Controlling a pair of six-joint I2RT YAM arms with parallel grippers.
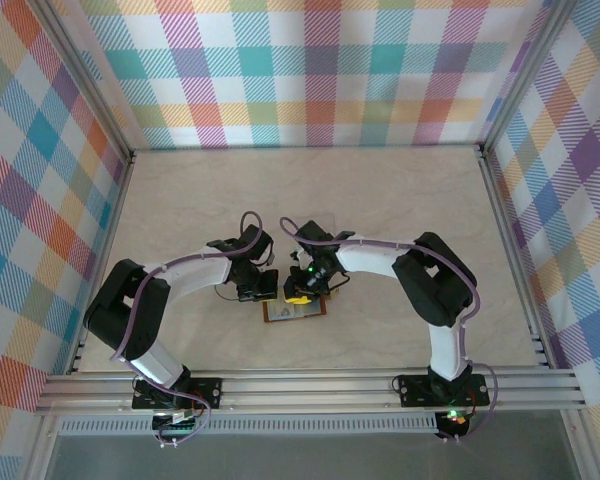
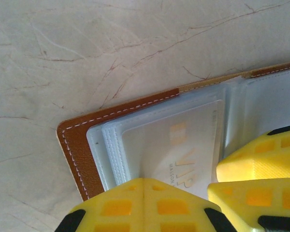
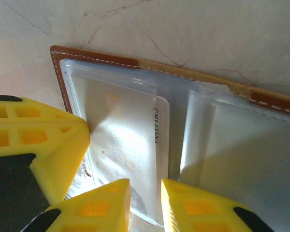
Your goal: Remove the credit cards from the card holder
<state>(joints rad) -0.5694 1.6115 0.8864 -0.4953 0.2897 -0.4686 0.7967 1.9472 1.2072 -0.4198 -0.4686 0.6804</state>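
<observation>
1 table (image 1: pixel 400 200), marble-look. 2 arms, left arm (image 1: pixel 170 285) and right arm (image 1: pixel 380 258), both bent in toward the near centre. 1 card holder (image 1: pixel 305 312) lies there opened flat, clear sleeves up. 2 grippers on it:
- left gripper (image 2: pixel 143 186): pads pressed together, can't tell if a sleeve is pinched.
- right gripper (image 3: pixel 146 193): fingers slightly parted, nothing clamped.

1 whitish credit card (image 3: pixel 130 145) is inside a sleeve. Can't tell if there are more.

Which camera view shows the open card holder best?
Right wrist: the card holder lies open close up, both sleeve pages and stitched edge visible. Left wrist shows one brown corner with sleeves. Top external shows it tiny, partly under the left gripper and right gripper.
</observation>
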